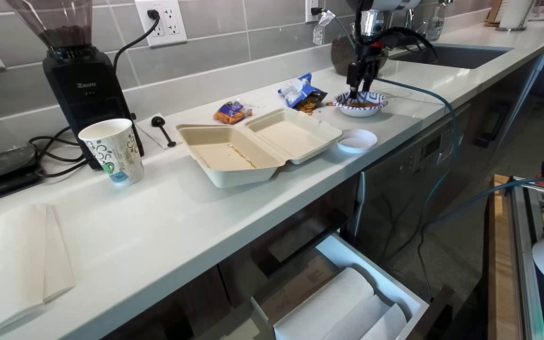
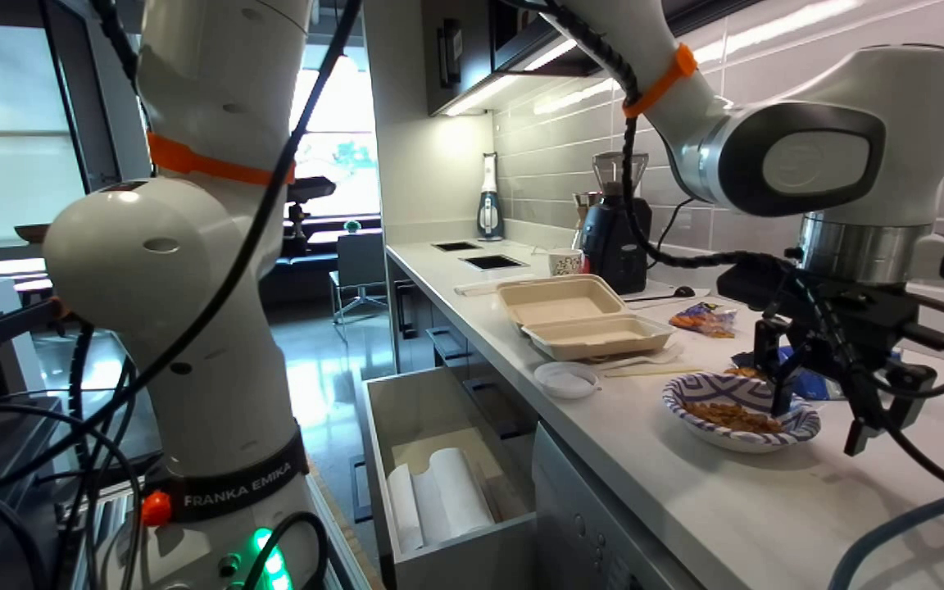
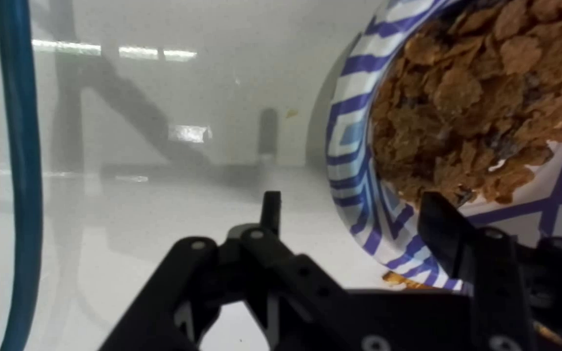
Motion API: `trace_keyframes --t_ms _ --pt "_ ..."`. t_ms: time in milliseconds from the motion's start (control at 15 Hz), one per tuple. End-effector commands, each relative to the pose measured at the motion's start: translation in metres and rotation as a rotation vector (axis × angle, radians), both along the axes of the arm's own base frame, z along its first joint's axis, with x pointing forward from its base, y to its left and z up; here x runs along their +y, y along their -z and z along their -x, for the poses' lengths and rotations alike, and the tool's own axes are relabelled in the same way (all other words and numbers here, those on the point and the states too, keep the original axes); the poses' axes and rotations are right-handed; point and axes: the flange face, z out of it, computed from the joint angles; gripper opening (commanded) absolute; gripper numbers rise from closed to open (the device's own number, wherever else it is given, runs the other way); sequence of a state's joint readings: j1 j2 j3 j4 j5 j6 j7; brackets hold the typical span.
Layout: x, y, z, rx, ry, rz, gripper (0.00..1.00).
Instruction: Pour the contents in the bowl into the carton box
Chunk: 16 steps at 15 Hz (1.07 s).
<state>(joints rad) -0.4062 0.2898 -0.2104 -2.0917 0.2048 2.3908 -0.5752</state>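
Observation:
The blue-and-white patterned bowl stands upright on the counter. It also shows in an exterior view and in the wrist view. The contents, brownish flakes, lie heaped inside it and show in an exterior view. My gripper is open at the bowl's rim. In the wrist view one finger is over the bowl's inside and the other is outside, with the rim between them. I cannot tell if either touches. The carton box lies open on the counter, also in an exterior view, with a thin brownish streak inside.
A flat white disc lies between bowl and box. Blue snack packets sit near the wall. A paper cup and coffee grinder stand past the box. A drawer hangs open below. A blue hose crosses the counter.

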Motion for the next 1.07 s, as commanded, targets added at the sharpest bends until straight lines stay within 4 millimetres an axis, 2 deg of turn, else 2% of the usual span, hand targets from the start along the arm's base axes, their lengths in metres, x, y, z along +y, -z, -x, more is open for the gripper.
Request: trace_keyframes --t_ms 0,67,200,533,600,667,733,933,1000 --pt "-0.007 0.006 -0.003 0.013 0.016 -0.027 0.74" --pt "-0.008 0.008 -0.003 0.016 0.017 -0.027 0.72" --pt "-0.010 0.009 -0.003 0.019 0.018 -0.029 0.47" --pt "-0.013 0.010 -0.005 0.019 0.020 -0.027 0.08" --pt "-0.013 0.009 -0.004 0.017 0.020 -0.026 0.03" --pt "-0.013 0.008 -0.004 0.015 0.020 -0.028 0.09" --pt "-0.013 0.006 -0.005 0.014 0.019 -0.030 0.09" --pt "-0.012 -0.001 -0.005 0.020 0.013 -0.047 0.03" --pt "-0.012 -0.002 -0.005 0.023 0.012 -0.051 0.06"
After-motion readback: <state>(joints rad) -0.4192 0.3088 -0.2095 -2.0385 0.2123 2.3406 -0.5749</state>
